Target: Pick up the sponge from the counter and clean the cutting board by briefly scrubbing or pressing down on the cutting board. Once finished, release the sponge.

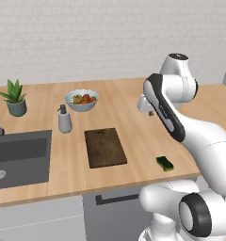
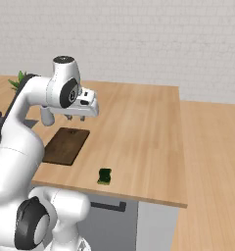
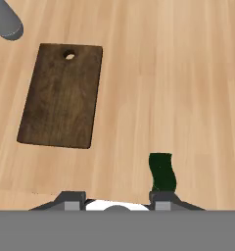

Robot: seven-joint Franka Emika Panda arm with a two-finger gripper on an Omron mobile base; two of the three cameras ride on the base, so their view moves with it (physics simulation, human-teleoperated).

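The gripper hangs high above the counter, well clear of everything on it, with its fingers pointing down; from the hand view its two fingertips stand apart with nothing between them; the sponge lies flat on the wood near the front edge, at about four o'clock from the cutting board and well apart from it; in the hand view the sponge sits at five o'clock, just above the right fingertip, while the cutting board spreads at ten o'clock with its hole toward the top; at the board's eleven o'clock in the left base view stands a soap dispenser, with a bowl of fruit at twelve, a potted plant farther off at ten, and the dark sink at nine.
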